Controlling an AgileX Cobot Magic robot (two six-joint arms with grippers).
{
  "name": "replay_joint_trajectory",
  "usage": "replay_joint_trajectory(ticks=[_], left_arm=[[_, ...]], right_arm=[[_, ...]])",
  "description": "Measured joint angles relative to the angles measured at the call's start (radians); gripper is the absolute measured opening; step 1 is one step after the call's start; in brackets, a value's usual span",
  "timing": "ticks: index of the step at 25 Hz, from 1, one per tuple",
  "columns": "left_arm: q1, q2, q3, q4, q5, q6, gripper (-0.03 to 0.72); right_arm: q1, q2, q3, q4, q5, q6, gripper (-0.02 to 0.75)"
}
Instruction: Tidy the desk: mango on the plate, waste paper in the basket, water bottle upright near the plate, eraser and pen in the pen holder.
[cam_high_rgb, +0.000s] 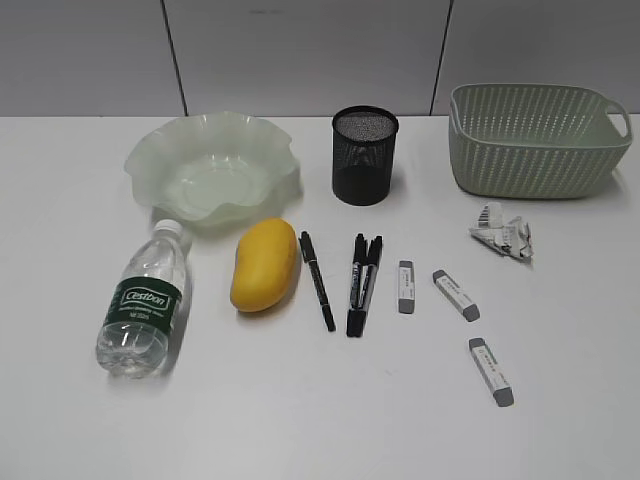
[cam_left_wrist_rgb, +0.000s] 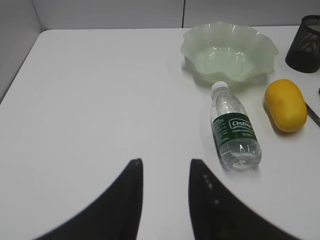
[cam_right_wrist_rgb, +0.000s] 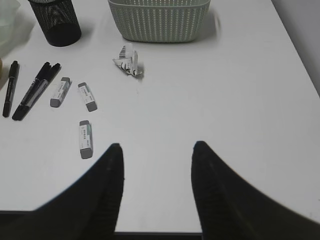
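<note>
Exterior view: no arms in frame. Left wrist view alone shows the left gripper (cam_left_wrist_rgb: 165, 172), jaws apart and empty, near the clear green-labelled water bottle (cam_left_wrist_rgb: 234, 129) lying beside the yellow oblong mango (cam_left_wrist_rgb: 285, 105). Right wrist view alone shows the right gripper (cam_right_wrist_rgb: 157, 160), also parted and empty, near three grey-ended erasers (cam_right_wrist_rgb: 86, 139). Crumpled printed waste paper (cam_high_rgb: 502, 233) lies before the sage perforated basket (cam_high_rgb: 535, 140). Plain white desk (cam_high_rgb: 300, 400); grey panelled wall (cam_high_rgb: 300, 50).

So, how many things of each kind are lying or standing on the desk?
Plate: 1
Pen holder: 1
Basket: 1
Water bottle: 1
Mango: 1
Waste paper: 1
Pens: 3
Erasers: 3
Total: 12
</note>
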Motion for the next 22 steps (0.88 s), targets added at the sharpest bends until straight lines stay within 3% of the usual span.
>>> replay_joint_trajectory(ticks=[22], left_arm=[[0.000,0.000,0.000,0.000,0.000,0.000,0.235]], right_arm=[[0.000,0.000,0.000,0.000,0.000,0.000,0.364]])
